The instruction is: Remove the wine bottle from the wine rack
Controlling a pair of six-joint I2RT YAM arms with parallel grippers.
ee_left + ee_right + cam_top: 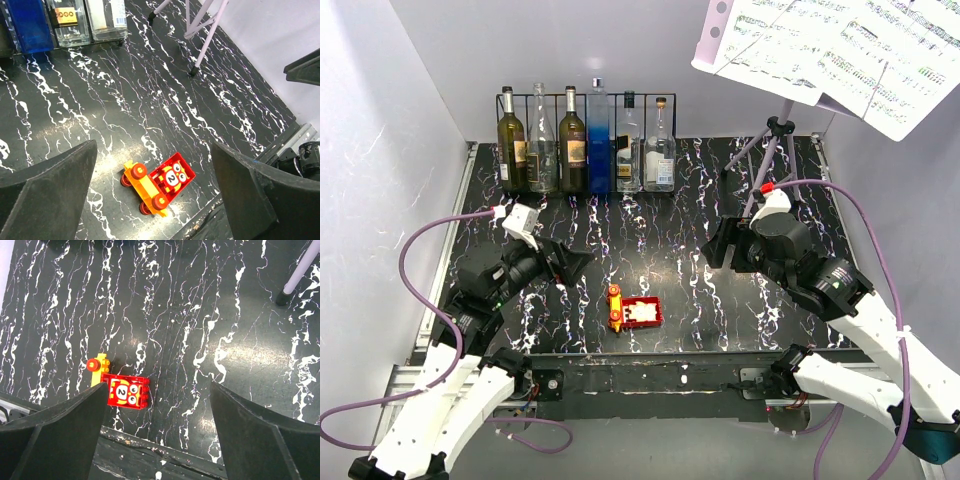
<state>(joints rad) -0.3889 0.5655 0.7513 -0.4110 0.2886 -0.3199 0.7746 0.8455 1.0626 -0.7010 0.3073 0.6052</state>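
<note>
The black wire wine rack [555, 95] stands at the table's far left edge and holds several upright bottles. A dark green wine bottle [511, 140] fills the leftmost slot, and a second dark wine bottle [572, 140] stands two slots to the right. Both are seated in the rack. My left gripper [570, 263] is open and empty, high over the table well short of the rack; it shows in the left wrist view [155, 192]. My right gripper [716, 246] is open and empty at mid-table right, and shows in the right wrist view [157, 435].
A blue bottle [598, 135] and clear bottles [660, 150] fill the other slots; these also show in the left wrist view [70, 20]. A red and orange toy car [632, 312] lies near the front edge. A tripod music stand [770, 150] with sheet music stands at the back right.
</note>
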